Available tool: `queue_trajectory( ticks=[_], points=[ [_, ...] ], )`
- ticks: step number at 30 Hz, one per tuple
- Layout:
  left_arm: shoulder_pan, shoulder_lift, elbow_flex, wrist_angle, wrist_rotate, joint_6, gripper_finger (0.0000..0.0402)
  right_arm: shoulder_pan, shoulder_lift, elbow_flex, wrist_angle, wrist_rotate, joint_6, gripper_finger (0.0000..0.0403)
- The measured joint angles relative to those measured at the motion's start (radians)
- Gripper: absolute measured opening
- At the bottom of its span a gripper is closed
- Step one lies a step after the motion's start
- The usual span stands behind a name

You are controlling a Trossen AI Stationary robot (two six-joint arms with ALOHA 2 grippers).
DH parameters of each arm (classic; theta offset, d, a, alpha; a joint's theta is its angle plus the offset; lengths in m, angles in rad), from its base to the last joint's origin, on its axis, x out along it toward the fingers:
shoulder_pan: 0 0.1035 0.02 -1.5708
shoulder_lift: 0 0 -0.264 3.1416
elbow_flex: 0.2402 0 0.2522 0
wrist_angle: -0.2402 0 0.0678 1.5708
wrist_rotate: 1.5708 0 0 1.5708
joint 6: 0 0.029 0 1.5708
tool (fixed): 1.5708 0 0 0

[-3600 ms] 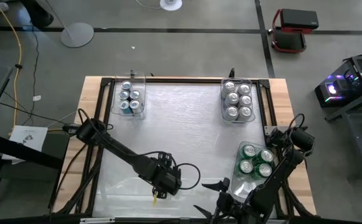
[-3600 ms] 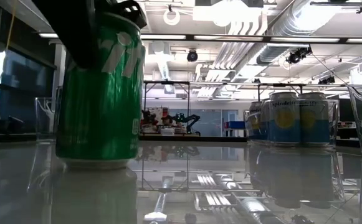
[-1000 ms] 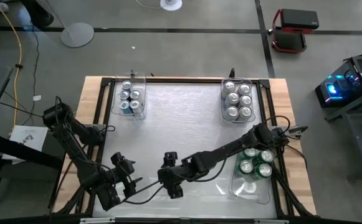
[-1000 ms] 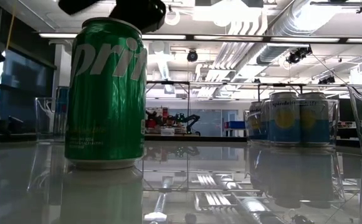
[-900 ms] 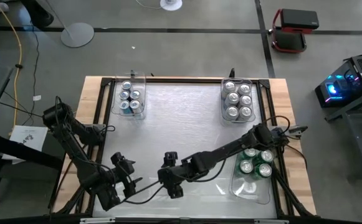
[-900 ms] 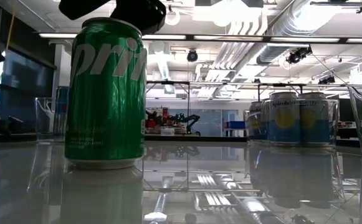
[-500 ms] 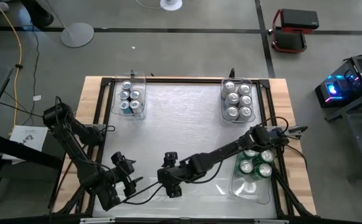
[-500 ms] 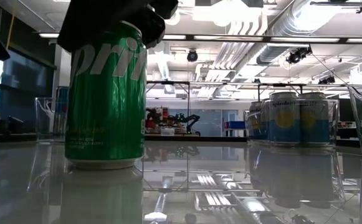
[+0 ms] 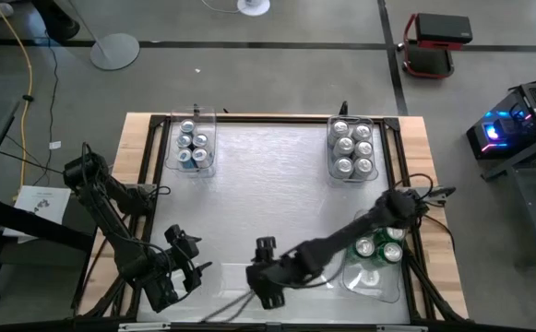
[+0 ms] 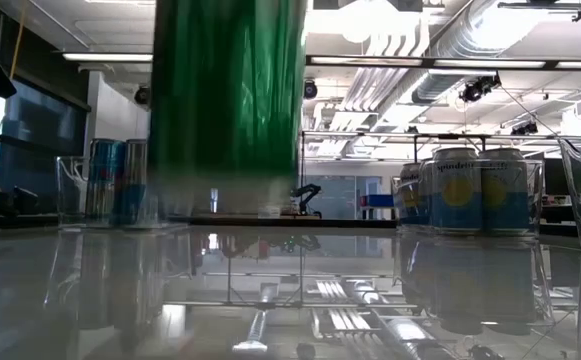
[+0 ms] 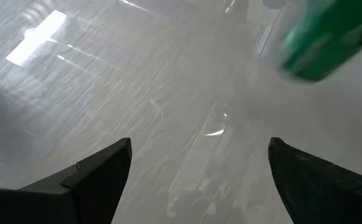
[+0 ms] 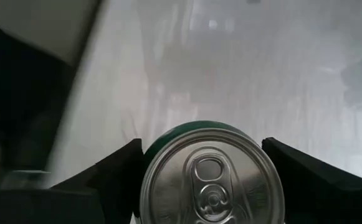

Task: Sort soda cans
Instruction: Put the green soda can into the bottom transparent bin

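Your robot has two arms built of black, slim tubular links with chunky rounded joints. Thin black cables loop beside the left arm [image 9: 111,217] and the right arm [image 9: 341,242]. Each wrist ends in a bulky black block. The left gripper [image 11: 199,180] has two flat, matte black fingers [image 11: 100,171] tapering to blunt points.

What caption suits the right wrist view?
Right gripper jaws flank a green soda can, its silver top facing the camera.
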Motion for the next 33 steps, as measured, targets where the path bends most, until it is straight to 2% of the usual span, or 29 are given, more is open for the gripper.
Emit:
queue_trajectory(
  ticks=[5, 9, 15, 20, 25, 33],
  points=[
    [0.000, 0.000, 0.000, 0.000, -0.024, 0.000, 0.0354, 0.094, -0.117, 0.003, -0.047, 0.083, 0.090, 0.0279],
    [0.000, 0.000, 0.000, 0.000, -0.037, 0.000, 0.0354, 0.199, -0.199, 0.003, -0.174, 0.158, 0.250, 0.0279],
    [0.000, 0.000, 0.000, 0.001, -0.062, 0.014, 0.0354, 0.374, -0.308, 0.004, -0.480, 0.342, 0.684, 0.0279],
    [0.000, 0.000, 0.000, 0.001, -0.075, 0.025, 0.0354, 0.498, -0.336, 0.004, -0.784, 0.423, 1.112, 0.0279],
    [0.002, 0.000, 0.000, 0.000, -0.080, 0.044, 0.0354, 0.568, -0.347, -0.061, -0.783, 0.452, 1.292, 0.0279],
    [0.006, 0.000, 0.000, -0.001, -0.083, 0.053, 0.0354, 0.609, -0.424, -0.271, -0.791, 0.345, 1.496, 0.0279]
  ],
)
